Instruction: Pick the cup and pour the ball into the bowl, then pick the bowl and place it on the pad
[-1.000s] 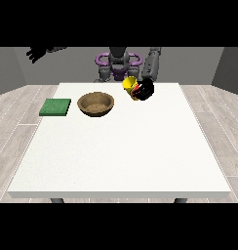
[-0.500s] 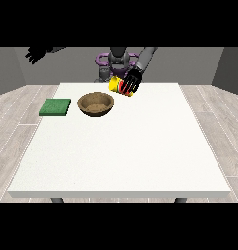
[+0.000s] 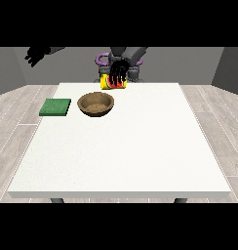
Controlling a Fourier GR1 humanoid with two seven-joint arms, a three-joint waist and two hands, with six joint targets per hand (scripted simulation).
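My hand at the view's right curled round the yellow cup, tipped sideways just behind the brown bowl, green pad beside it, my other hand raised, fingers unclear.

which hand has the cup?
The black hand nearer the view's right, curled round the yellow cup above the table's far edge. The other black hand hangs raised, off-table.
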